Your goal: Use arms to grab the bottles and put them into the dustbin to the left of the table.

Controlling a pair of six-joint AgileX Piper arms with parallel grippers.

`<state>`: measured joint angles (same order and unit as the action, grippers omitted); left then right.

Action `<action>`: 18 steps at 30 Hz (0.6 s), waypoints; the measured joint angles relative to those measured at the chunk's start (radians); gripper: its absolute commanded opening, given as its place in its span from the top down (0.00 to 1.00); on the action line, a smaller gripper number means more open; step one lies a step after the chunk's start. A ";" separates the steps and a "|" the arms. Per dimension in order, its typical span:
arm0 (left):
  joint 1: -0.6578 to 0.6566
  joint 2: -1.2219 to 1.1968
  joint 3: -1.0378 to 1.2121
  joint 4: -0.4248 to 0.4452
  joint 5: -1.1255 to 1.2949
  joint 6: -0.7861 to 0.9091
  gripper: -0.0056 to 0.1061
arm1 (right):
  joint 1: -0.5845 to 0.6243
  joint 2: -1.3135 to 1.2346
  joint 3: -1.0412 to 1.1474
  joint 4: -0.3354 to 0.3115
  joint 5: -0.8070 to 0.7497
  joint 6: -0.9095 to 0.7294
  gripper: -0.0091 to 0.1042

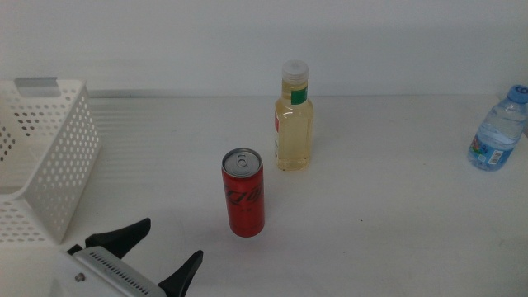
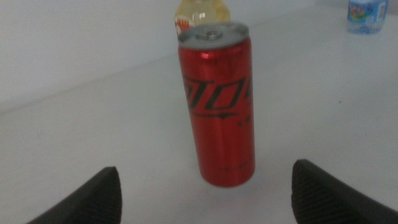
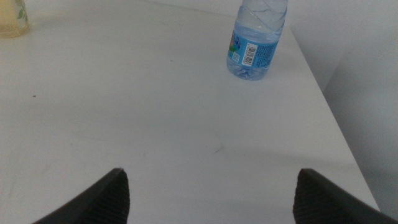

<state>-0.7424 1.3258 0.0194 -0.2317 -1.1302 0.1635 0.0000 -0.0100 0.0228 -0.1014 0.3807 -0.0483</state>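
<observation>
Step in hand: approach to first pickup. Left gripper (image 1: 165,247), jaws spread wide and empty, is aimed at the upright red can (image 1: 243,192) near mid-table (image 1: 396,223). Next: advance required until the can is straddled, then closure. Perforated dustbin (image 1: 49,157) is placed left. Right gripper (image 3: 211,199), jaws wide, is faced toward the water bottle (image 3: 258,37).

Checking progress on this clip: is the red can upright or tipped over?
Upright. The red can stands on its base on the table, pull-tab lid facing up, ahead of the open left gripper and apart from it.

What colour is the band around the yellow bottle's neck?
Green, just under the white cap of the yellow bottle; the middle view shows it best.
</observation>
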 measured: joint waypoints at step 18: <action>0.000 0.039 0.000 0.005 -0.006 -0.123 0.14 | 0.000 0.000 0.000 0.000 0.000 0.000 0.27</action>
<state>-0.7424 1.3648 0.0194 -0.2263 -1.1359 0.0405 0.0000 -0.0100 0.0228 -0.1014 0.3807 -0.0483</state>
